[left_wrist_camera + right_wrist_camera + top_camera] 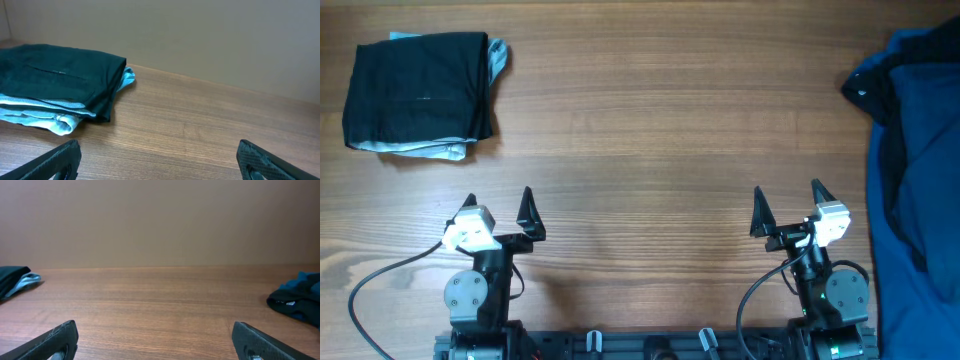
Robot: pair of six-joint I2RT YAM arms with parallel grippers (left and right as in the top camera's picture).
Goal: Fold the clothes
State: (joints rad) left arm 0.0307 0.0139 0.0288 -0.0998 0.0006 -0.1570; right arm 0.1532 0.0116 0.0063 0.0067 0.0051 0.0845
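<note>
A folded stack of clothes lies at the far left of the table: a plain black garment (418, 88) on top of a pale blue one (430, 151). It also shows in the left wrist view (60, 77) and at the left edge of the right wrist view (12, 281). A heap of unfolded blue and navy clothes (915, 170) lies along the right edge, seen in the right wrist view too (297, 300). My left gripper (500, 212) is open and empty near the front edge. My right gripper (788, 210) is open and empty near the front edge, left of the heap.
The wooden table (650, 140) spans the view. The arm bases and cables sit at the front edge (470, 295) (830, 295). A plain wall stands behind the table's far edge (160, 220).
</note>
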